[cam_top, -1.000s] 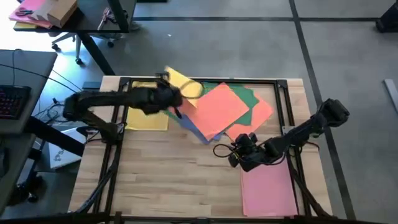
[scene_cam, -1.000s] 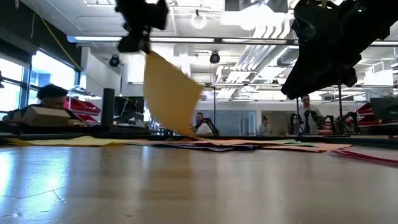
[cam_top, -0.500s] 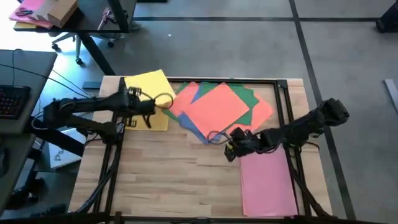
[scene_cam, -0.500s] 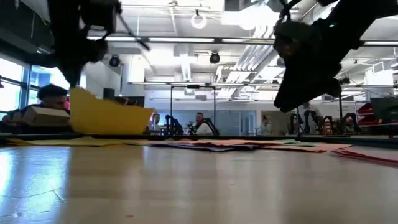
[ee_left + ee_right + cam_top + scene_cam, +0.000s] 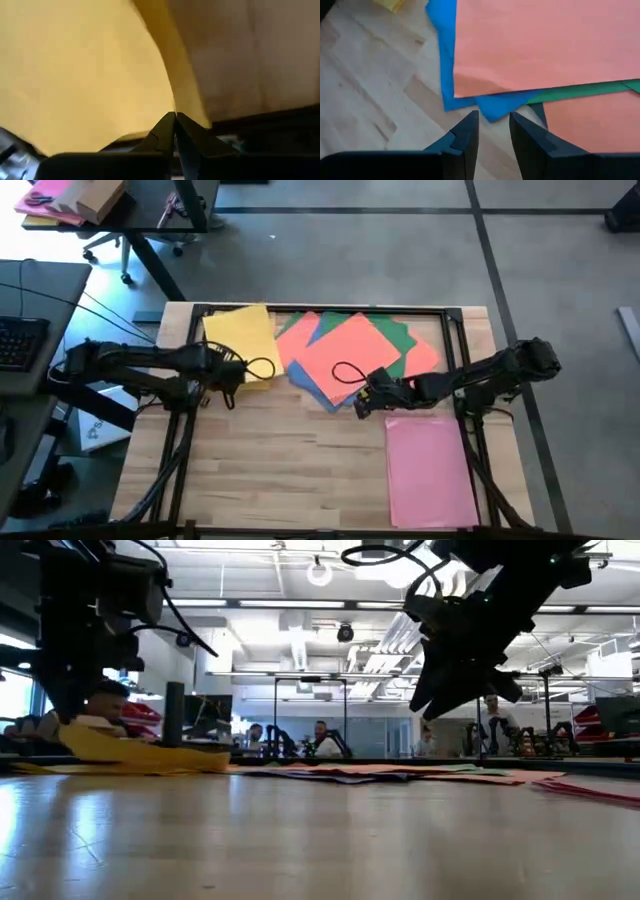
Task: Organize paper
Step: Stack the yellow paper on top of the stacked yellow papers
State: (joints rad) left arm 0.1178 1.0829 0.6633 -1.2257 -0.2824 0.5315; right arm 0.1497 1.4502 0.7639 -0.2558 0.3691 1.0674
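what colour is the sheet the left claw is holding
Yellow: the left claw is shut on the yellow sheet, clearest in the left wrist view.

Matt coloured paper (image 5: 345,352), pale smooth wooden table (image 5: 280,460)

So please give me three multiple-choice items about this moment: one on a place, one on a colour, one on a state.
1. Where does the pink stack lie?
A. near the right arm
B. under the yellow sheet
C. off the table

2. What colour is the sheet in the left gripper?
A. green
B. yellow
C. blue

3. How do the jaws of the right gripper stand?
A. shut on orange paper
B. shut, empty
C. open

Answers: 1 A, the high view shows it alone on the table's right side. 2 B, the yellow sheet fills the left wrist view. 3 C, a gap shows between them, before the blue sheet.
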